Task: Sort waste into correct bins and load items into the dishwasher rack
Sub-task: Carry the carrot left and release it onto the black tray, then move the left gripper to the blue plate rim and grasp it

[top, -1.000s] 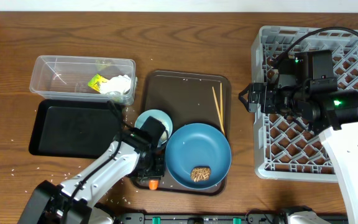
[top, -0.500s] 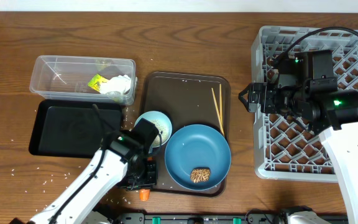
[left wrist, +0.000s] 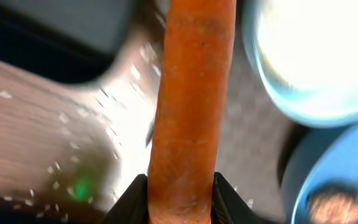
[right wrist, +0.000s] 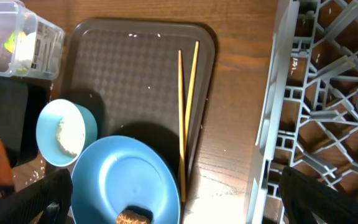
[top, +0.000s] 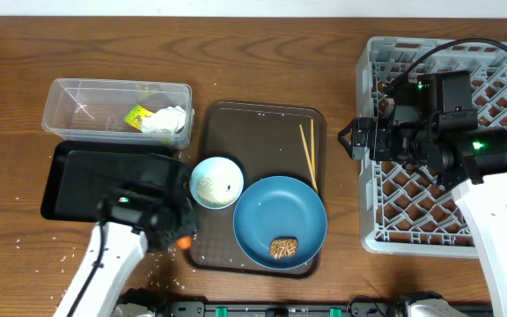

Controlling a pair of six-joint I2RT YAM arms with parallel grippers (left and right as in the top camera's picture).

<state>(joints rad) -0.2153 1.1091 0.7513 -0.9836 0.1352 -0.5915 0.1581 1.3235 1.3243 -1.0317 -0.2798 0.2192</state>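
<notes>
Brown wooden table (top: 262, 70); at lower left, the left gripper (left wrist: 180, 198) clamps a long orange carrot (left wrist: 191, 93); the right gripper (top: 349, 141) gapes wide, empty.

two chopsticks (right wrist: 185, 106) lie side by side on the brown tray (right wrist: 123, 62), lower ends by the blue plate (right wrist: 129, 180), which bears a brown lump (right wrist: 133, 218). a light-blue cup (right wrist: 45, 134) with rice (right wrist: 70, 134) sits just beside the plate, a carrot (right wrist: 0, 163) at the left edge. the grey rack (right wrist: 328, 93) fills the right. the right gripper (right wrist: 176, 177) has its dark fingers (right wrist: 42, 196) wide apart
</notes>
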